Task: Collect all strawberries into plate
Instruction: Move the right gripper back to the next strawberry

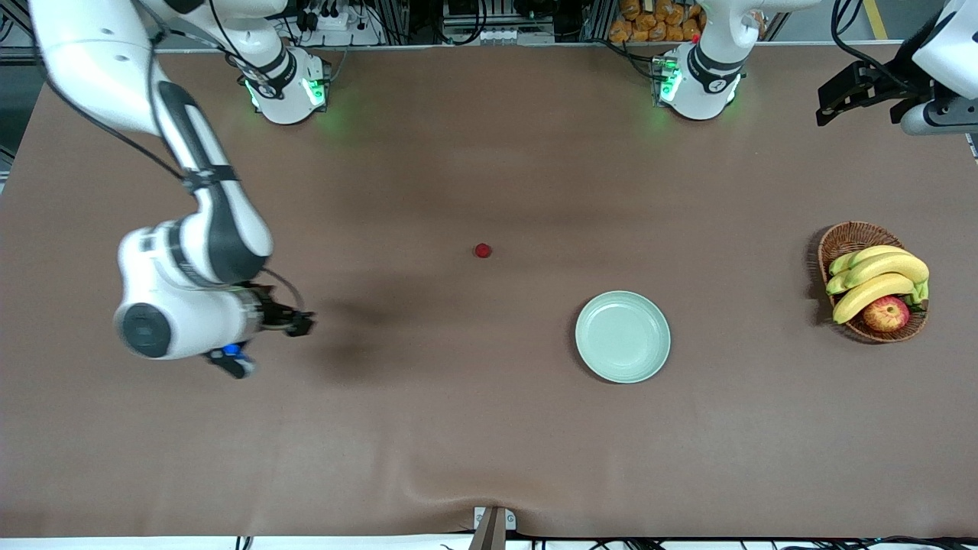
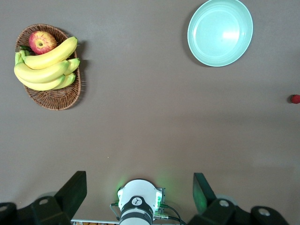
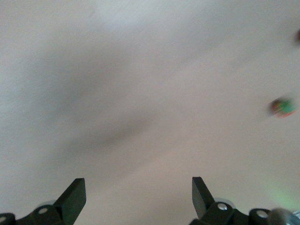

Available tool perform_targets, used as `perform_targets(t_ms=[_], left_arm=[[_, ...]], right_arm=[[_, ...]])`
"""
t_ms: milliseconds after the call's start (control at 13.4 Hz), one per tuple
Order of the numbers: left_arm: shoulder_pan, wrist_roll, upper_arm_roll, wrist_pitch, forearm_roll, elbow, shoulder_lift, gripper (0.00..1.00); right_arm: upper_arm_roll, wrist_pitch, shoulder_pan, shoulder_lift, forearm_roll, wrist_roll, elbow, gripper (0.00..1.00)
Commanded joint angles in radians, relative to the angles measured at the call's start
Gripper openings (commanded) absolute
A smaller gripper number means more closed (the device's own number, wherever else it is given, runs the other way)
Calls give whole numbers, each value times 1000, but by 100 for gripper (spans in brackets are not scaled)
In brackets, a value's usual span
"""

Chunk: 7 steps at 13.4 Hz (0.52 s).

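One strawberry (image 1: 482, 250) lies on the brown table near its middle, farther from the front camera than the mint-green plate (image 1: 623, 336). The plate holds nothing. Both also show in the left wrist view: the strawberry (image 2: 294, 99) at the edge and the plate (image 2: 220, 33). The right wrist view is blurred and shows another small red-and-green strawberry (image 3: 281, 107) on the table, off to one side of the open, empty right gripper (image 3: 138, 192). The right gripper (image 1: 294, 325) hangs low over the right arm's end of the table. The left gripper (image 1: 840, 95) is open and empty (image 2: 138, 190), waiting high by its base.
A brown wicker basket (image 1: 844, 241) with bananas and a red-yellow apple (image 1: 886, 313) stands toward the left arm's end; it also shows in the left wrist view (image 2: 51, 96). The right arm hides part of the table under it.
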Motion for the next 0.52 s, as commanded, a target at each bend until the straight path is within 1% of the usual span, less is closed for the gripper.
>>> perform_targets(t_ms=[0,75,224,373,448], left_arm=[[3,-10,-6,-12,24,1,-13,100],[3,-9,-4,-12,25,1,-13,100],[4,-10,-6,-12,25,-1,-13,100],[3,-10,-4,-12,24,1,-13,100],[3,-10,-6,-12,24,1,-13,100]], right_arm=[[22,4,-132,-101,-55,-260,-104,100],[24,12,-185,-126,-55,-360,-143,100],[22,67,-269,-176,-65,-468,-224,100],[22,126,-335,-187,-119,-543,-272,100],[22,162,-361,-187,-130,-571,-285,100]])
